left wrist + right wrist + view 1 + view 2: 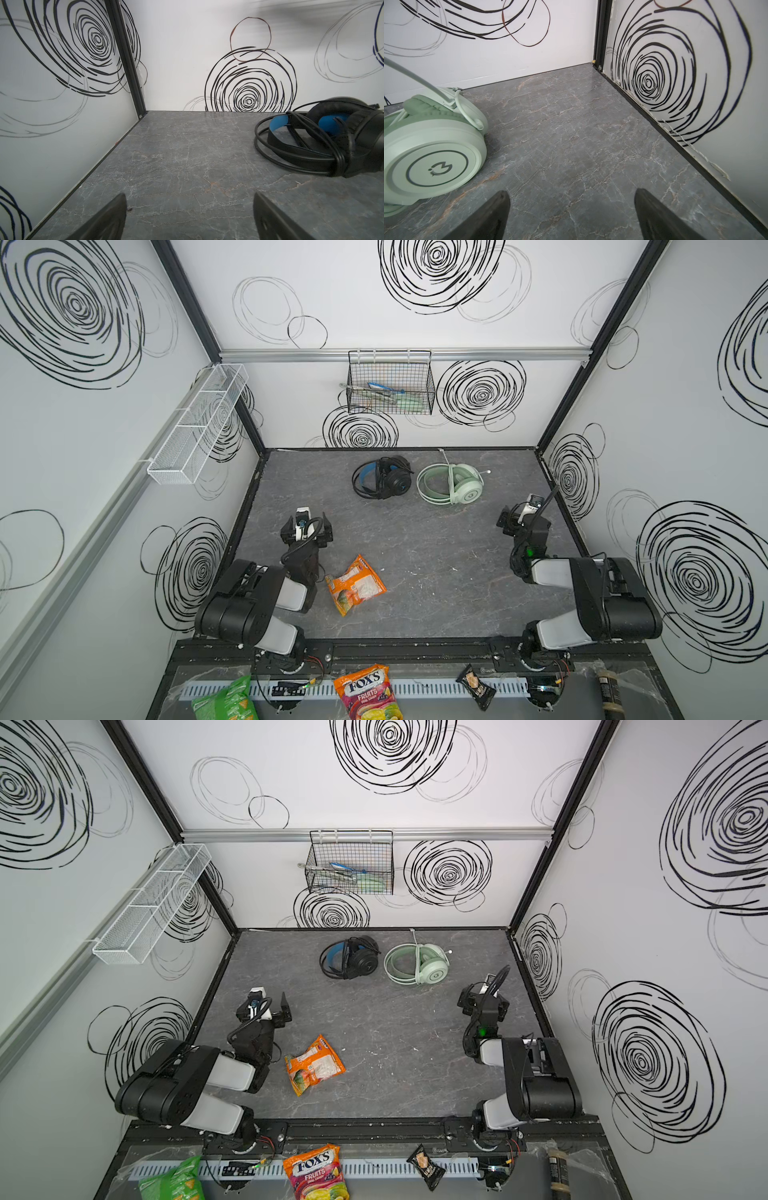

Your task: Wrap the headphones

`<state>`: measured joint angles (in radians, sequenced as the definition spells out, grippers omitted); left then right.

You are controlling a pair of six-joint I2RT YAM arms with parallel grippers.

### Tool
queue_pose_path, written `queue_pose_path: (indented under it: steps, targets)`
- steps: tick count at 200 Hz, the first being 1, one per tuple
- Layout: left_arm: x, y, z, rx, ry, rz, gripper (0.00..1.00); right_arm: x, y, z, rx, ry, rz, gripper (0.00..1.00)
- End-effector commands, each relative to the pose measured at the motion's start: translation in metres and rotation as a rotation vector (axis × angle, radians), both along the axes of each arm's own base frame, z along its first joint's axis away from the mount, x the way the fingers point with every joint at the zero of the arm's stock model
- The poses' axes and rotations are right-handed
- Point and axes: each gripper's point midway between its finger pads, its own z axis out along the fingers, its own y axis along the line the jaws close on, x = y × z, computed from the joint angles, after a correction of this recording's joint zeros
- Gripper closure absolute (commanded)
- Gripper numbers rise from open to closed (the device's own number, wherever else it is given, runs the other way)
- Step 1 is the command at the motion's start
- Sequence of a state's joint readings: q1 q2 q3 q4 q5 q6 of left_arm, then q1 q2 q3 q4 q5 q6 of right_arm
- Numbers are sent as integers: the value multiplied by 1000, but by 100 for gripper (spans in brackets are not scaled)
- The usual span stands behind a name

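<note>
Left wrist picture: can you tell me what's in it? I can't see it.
Black headphones with blue padding lie on the grey table, black cable looped alongside. The left hand is open and empty, well short of them.

A candy bag [368, 693] at the lower centre of both top views reads "FOX'S" in white letters above "FRUITS". At the lower left of the right wrist view, the mint-green headset [431, 164] bears a ringed grey emblem on its earcup, a sign rather than a word. Print on the orange packet [355, 585], the green bag [226, 701] and the dark wrapper [476, 691] is too small to read.
</note>
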<state>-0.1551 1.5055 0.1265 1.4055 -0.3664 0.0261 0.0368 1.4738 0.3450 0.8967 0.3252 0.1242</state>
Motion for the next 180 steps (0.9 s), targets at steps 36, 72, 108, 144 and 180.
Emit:
queue_pose_path:
  steps: [36,72,108,144,180]
  targets:
    - [3,0,23,-22,-97,-5,4,-22,8,30,-11,-162,5,3]
    - [4,0,23,-21,-95,-5,4,1,24,16,-34,-65,106,3]
    - [3,0,23,-21,-94,-6,4,3,36,4,16,-56,264,3]
    - [8,0,21,-34,-82,-18,4,2,36,5,15,-64,264,3]
    - [8,1,20,-34,-78,-19,4,-1,40,10,3,-93,288,3]
